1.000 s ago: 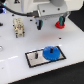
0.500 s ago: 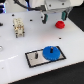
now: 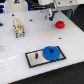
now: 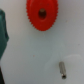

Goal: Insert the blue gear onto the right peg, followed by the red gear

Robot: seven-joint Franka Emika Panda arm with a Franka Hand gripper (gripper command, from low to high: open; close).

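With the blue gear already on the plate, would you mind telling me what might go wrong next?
1. The red gear lies flat and low on the table; a slightly off-centre grasp may push it aside.
2. The blue gear already fills the plate's right side, so the red gear could catch on it rather than seat.

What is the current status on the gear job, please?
Gripper in the exterior view, jaws open. Blue gear on plate. Red gear loose on table, unheld. Nothing blocking.

A white glossy desk [image 3: 20, 50] fills most of the exterior view, catching soft pale reflections of overhead light. Beyond its far edge lies dim, dark, blurred clutter with bluish glints at the far left.
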